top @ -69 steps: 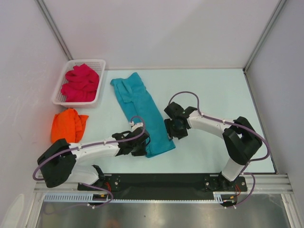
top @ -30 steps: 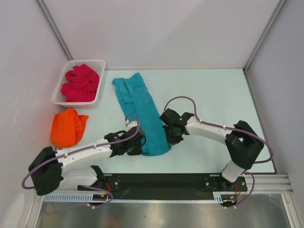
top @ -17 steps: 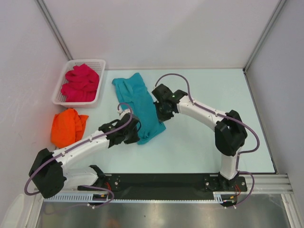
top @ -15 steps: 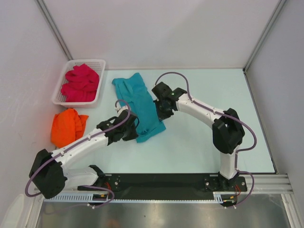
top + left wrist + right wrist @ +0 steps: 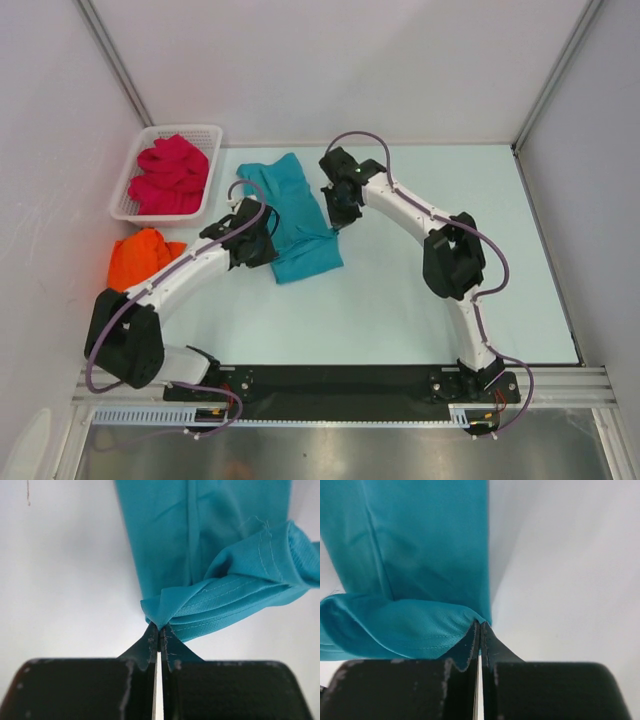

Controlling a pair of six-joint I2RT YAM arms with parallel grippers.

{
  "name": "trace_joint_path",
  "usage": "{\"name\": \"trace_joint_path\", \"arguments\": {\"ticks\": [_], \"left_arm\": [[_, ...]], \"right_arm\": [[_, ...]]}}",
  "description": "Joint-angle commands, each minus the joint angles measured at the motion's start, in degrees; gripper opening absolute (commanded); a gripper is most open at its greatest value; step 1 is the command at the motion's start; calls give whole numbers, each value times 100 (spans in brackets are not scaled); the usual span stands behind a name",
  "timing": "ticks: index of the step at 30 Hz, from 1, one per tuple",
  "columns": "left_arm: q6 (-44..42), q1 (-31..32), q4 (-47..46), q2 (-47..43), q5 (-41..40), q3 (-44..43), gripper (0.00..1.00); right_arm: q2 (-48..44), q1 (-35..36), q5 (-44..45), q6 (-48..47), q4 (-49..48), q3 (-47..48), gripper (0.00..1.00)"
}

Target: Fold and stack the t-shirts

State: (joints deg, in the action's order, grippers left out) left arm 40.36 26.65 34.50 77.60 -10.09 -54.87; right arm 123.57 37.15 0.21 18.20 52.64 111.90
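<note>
Above the table (image 5: pixel 400 310), left fingers (image 5: pixel 145 652) and right fingers (image 5: pixel 469 647) each closed tight on a teal t-shirt (image 5: pixel 300 245) corner

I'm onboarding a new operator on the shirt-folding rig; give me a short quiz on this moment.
1. True or false: the left gripper and right gripper are both shut on the teal t-shirt.
2. The white lattice basket holds: A a yellow towel; B the crimson-pink t-shirt; C nothing.
3. Which t-shirt lies crumpled on the table, touched by neither gripper?
Key: 1 true; 2 B; 3 the orange t-shirt.
</note>
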Motion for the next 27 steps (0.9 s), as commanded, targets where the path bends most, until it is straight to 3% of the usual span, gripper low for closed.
{"name": "trace_joint_path", "arguments": {"ticks": [1,9,24,25,27], "left_arm": [[-309,-195,-136,255,51,-296,2],[-467,-555,-233,615,121,-445,2],[-687,-1180,-268,1802,147,-1368,2],[-705,-1198,-268,1854,156,-1394,2],[-705,-1224,-277,1977,182,-1482,3]], "right_arm": [[562,-111,-125,-281,457,1122,0],[1468,-278,-407,-361,774,2503,0],[2066,-770,-469,-510,458,2925,2],[2057,-796,-460,-536,440,2934,4],[2022,-814,-399,-562,378,2952,24]]}}
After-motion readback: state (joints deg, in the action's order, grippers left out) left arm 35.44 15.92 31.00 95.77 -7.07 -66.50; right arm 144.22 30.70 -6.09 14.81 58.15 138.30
